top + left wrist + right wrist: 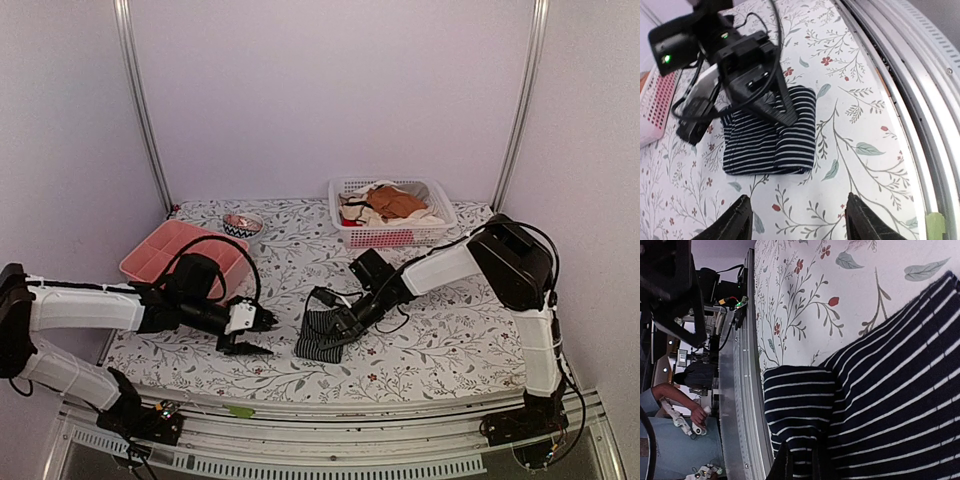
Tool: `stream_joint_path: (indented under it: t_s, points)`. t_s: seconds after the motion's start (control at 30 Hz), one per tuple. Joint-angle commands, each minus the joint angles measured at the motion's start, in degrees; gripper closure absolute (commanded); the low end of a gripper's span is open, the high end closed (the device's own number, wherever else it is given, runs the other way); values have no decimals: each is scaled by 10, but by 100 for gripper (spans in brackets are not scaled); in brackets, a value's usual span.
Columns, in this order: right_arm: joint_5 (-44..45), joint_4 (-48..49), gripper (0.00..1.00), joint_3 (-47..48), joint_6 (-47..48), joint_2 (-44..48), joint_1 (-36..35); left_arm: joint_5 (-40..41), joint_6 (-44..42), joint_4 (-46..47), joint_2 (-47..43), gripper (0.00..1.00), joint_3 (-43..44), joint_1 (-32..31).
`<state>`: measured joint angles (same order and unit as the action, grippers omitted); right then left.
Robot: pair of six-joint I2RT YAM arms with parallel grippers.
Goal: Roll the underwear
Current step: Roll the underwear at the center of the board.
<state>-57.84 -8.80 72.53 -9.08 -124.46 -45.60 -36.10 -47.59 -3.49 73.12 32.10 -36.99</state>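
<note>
On the floral cloth [300, 245], a pink tray [160, 255] sits left, a small bowl [242, 224] just behind it, and a white basket [392, 238] of garments [395, 203] back right.

Lay on table [450, 330] by near edge: underwear [318, 338] | sat left of underwear, apart: left gripper [262, 336] | rested on underwear, from right: right gripper [336, 334] | stood behind-left of underwear: tray [135, 265], bowl [242, 225] | stood behind-right of underwear: basket [390, 238] with garments [395, 203] inside

Dark underwear [890, 390] with thin white stripes lay folded on the floral table [805, 300], close to the metal rail [737, 405] along its edge. The right gripper [800, 462] pinched a fold of it. Beyond the rail stood a person [670, 440] in pale blue.
</note>
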Motion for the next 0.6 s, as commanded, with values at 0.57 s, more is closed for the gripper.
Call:
stream_joint_path:
  t_s: [0.57]
  points:
    - [-6, -37, 100, 39, -18, -81, 17, 189, -30, 177, 241, 59, 80, -151]
